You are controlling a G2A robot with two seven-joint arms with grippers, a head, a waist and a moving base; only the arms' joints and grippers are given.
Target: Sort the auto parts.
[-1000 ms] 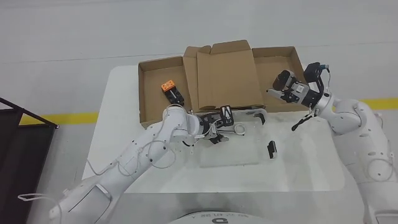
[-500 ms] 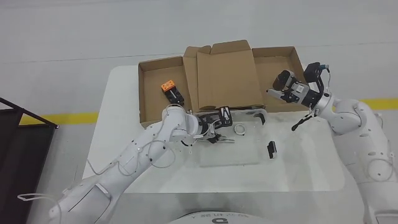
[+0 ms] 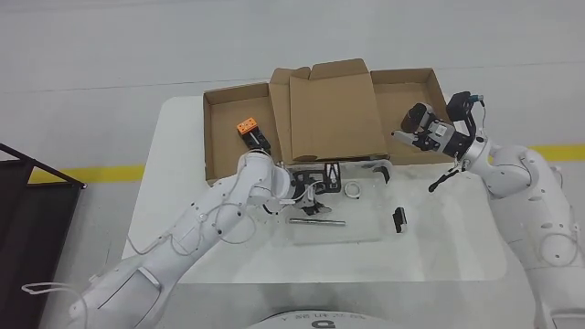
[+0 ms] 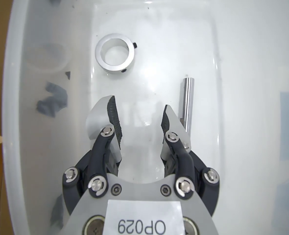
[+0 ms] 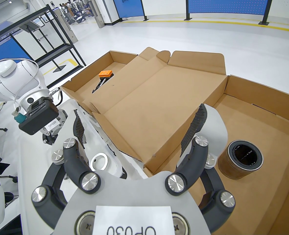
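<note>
Two grippers, both w/ jaws apart, nothing held. L gripper [image 4: 139, 116] sits low inside clear tray [image 4: 11, 86], bare tray floor btwn its fingers. Steel rod [image 4: 188, 103] lies flat on tray floor just beside one finger; touching or not, can't tell. Metal ring [image 4: 115, 55] also flat on tray floor, ahead of the fingertips, apart from the rod. Dark shapes blur through the tray wall, can't make them out

R gripper [image 5: 139, 117] hangs over right box [image 5: 269, 113], the cardboard one beyond tray's far corner on R arm's side. Inside that box: one brown cylinder part [image 5: 241, 158], black bore, standing upright on box floor, open end up, near the gripper

Left box [image 3: 224, 137], cardboard, beyond tray's far corner on L arm's side. Holds orange-topped part [image 3: 245, 126] w/ black part [image 3: 258, 140] right against it. Btwn the two boxes, along tray's far side, cardboard flaps [image 3: 334, 110] lie opened out

Small black piece [image 3: 398, 218] on table [image 3: 174, 146], just outside tray on R arm's side
</note>
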